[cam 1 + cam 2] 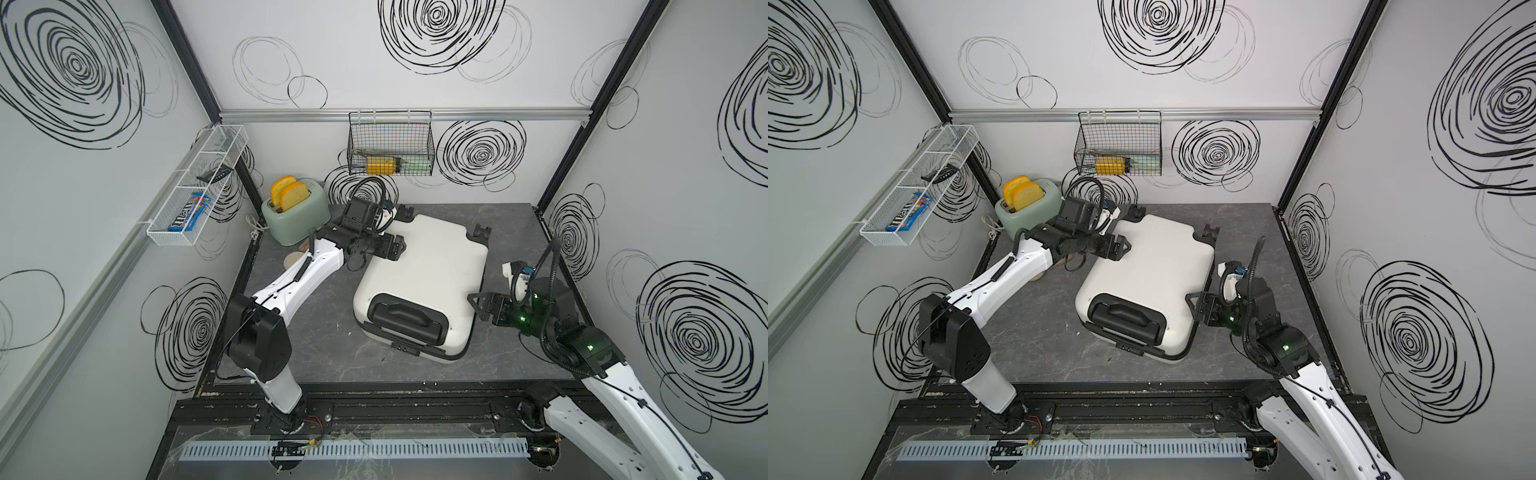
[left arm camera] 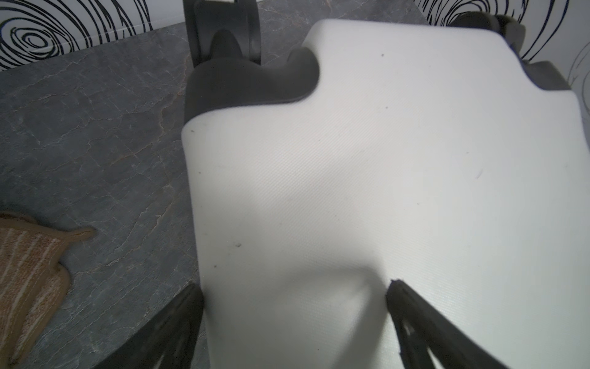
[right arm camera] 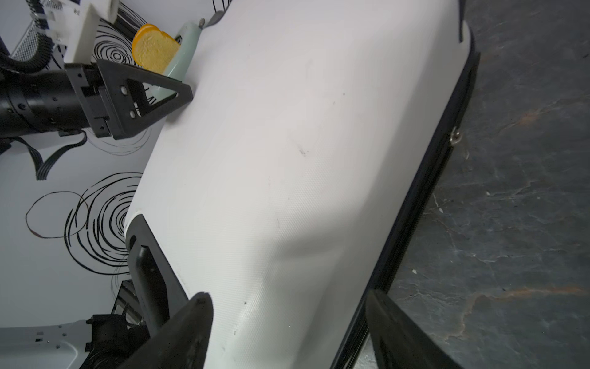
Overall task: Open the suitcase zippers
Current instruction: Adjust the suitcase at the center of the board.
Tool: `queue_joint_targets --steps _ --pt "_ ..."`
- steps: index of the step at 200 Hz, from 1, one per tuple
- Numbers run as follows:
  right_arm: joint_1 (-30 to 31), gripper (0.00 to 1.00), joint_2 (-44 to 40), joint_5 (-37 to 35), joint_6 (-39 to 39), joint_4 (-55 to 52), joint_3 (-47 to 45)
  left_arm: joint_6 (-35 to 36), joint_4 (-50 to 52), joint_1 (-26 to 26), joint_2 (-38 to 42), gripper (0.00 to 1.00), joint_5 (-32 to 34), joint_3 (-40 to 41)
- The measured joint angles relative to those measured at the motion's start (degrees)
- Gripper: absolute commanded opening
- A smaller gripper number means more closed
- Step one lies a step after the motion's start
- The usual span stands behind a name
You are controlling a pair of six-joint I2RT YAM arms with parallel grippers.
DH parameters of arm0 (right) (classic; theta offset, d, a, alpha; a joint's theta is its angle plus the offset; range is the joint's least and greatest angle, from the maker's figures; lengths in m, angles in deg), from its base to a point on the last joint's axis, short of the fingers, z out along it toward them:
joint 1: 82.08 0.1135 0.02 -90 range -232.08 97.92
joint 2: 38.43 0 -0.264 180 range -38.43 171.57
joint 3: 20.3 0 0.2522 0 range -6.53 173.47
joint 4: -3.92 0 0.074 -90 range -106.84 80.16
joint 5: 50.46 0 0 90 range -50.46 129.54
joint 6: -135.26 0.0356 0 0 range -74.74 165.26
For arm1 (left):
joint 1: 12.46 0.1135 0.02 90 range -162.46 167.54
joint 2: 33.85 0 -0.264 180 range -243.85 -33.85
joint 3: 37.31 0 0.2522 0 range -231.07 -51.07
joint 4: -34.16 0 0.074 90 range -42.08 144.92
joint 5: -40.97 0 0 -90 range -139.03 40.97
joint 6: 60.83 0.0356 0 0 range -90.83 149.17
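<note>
The white suitcase [image 1: 428,266] [image 1: 1150,266] lies flat on the grey table, its black handle [image 1: 401,316] toward the front. The black zipper band [image 3: 424,198] runs along its side seam and carries a small metal pull [image 3: 455,138]. My left gripper [image 1: 400,248] [image 2: 294,286] is open at the far left edge, one finger over the shell [image 2: 383,175] and the other past the edge. My right gripper [image 1: 476,306] [image 3: 286,295] is open at the case's right side. It straddles the seam, one finger above the shell [image 3: 303,143] and the other beside the zipper band.
A mint toaster [image 1: 297,218] holding bread slices stands at the back left, behind the left arm. A brown cloth [image 2: 28,271] lies on the table beside the case. A black wire basket [image 1: 390,145] hangs on the back wall and a white wire shelf [image 1: 195,187] on the left wall.
</note>
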Motion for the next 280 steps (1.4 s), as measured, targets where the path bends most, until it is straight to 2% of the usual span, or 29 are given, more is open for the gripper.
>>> queue_joint_targets --steps 29,43,71,88,102,130,150,165,201,235,260,280 --pt "2.3 0.78 1.1 3.8 1.9 2.3 -3.2 0.2 0.0 -0.3 0.0 0.93 0.6 0.0" --pt "6.1 0.78 1.2 1.5 3.4 4.1 -3.7 0.2 0.2 -0.5 -0.1 0.93 1.4 -0.3" --pt "18.2 0.78 2.2 -4.0 7.2 8.4 -5.3 0.6 0.5 -0.6 -1.6 0.93 3.8 -2.7" --pt "26.9 0.78 5.7 -6.3 8.1 12.9 -5.5 0.8 0.0 -0.7 -3.2 0.93 5.0 -4.8" --pt "31.3 0.78 9.5 -6.8 7.8 16.9 -5.4 0.8 -0.5 -0.8 -4.7 0.93 5.0 -6.7" --pt "33.1 0.78 14.0 -8.3 5.0 18.7 -3.9 0.6 -0.5 -2.2 -5.1 0.93 4.4 -8.9" --pt "31.7 0.75 10.0 -10.8 2.5 18.9 -4.0 0.5 1.7 -2.9 -3.1 0.94 4.4 -9.3" --pt "28.4 0.73 3.7 -11.8 0.4 21.0 -5.1 0.3 4.5 -2.6 0.5 0.93 5.2 -9.3" --pt "15.2 0.71 -10.8 -11.8 -3.6 24.3 -12.0 0.4 9.0 0.1 16.5 0.94 7.9 -4.3" --pt "1.9 0.69 -10.1 -6.9 -5.4 25.5 -20.5 -1.1 13.2 2.7 27.7 0.93 8.9 3.3" --pt "-7.2 0.68 -8.9 -1.1 -5.4 29.0 -27.3 -3.9 16.0 3.8 30.2 0.92 9.8 10.2" --pt "-10.7 0.68 -9.4 1.9 -5.6 31.8 -30.9 -6.2 18.8 4.2 31.4 0.91 10.5 14.8"
